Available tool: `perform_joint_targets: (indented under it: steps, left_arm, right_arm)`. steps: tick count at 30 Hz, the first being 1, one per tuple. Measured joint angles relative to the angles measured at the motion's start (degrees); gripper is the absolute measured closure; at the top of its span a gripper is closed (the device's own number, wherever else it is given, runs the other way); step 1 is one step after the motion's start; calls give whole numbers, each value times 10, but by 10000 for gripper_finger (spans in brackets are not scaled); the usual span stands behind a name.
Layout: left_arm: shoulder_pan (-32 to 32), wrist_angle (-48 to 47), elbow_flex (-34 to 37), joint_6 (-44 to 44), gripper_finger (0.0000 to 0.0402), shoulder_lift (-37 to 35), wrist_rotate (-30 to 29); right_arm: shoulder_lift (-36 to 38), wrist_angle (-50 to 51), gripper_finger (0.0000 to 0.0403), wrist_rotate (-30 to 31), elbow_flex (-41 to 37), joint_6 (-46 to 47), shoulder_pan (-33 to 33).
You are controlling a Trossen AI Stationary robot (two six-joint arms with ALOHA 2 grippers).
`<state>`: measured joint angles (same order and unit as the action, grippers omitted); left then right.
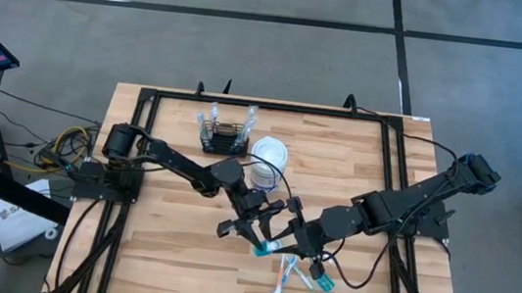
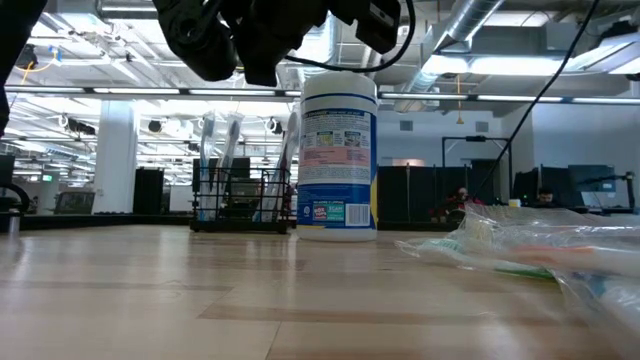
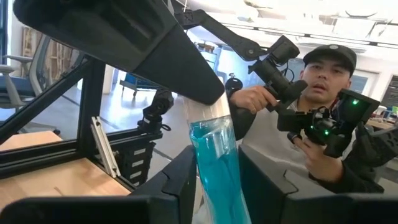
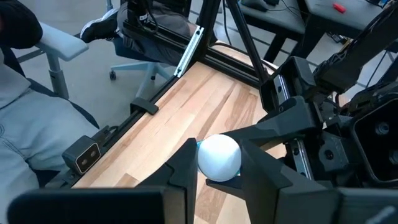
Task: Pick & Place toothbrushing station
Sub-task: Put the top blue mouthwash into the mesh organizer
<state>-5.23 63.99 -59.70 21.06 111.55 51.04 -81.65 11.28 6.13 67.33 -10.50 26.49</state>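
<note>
A small clear bottle of teal liquid is held between both grippers above the table's middle front. My left gripper [image 1: 257, 235] is shut on it from the left, and my right gripper [image 1: 282, 242] is shut on it from the right. The black wire-mesh rack [image 1: 223, 135] stands on the table at the far middle with several toothbrushes upright in it. It also shows in the low view [image 2: 238, 200]. A white lidded tub [image 1: 268, 157] stands right of the rack. My left gripper pinches the bottle's teal part [image 3: 214, 165] between its two fingers. The bottle runs on past the fingertips to my right gripper's finger [image 3: 155, 56]. The bottle is clear of the table. My right gripper pinches the white rounded cap of the bottle [image 4: 219, 157] between its two fingers, with a teal rim showing beside it. The fingers slant down toward the table's left. My left gripper [image 4: 298, 118] stands close beyond.
Several wrapped toothbrushes [image 1: 290, 278] lie on the table near the front, right under the grippers, and show in the low view [image 2: 540, 250]. A black frame [image 1: 396, 132] edges the table. A person holding hand controllers [image 3: 311, 106] sits at the table's front.
</note>
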Motion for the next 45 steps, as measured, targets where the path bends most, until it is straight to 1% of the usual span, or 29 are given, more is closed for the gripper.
perform_joint_targets:
  steps: [20,29,43,45]
  left_arm:
    - [1,0,1,-2,305,0,-1]
    - [1,0,1,-2,344,0,-3]
    - [2,-2,1,18,347,0,-2]
    - [2,0,4,20,347,0,-11]
  right_arm:
    - [0,14,315,0,1,9,0]
    - [0,14,308,0,1,11,0]
    - [3,25,305,0,1,15,0]
    - [11,36,305,1,0,15,1]
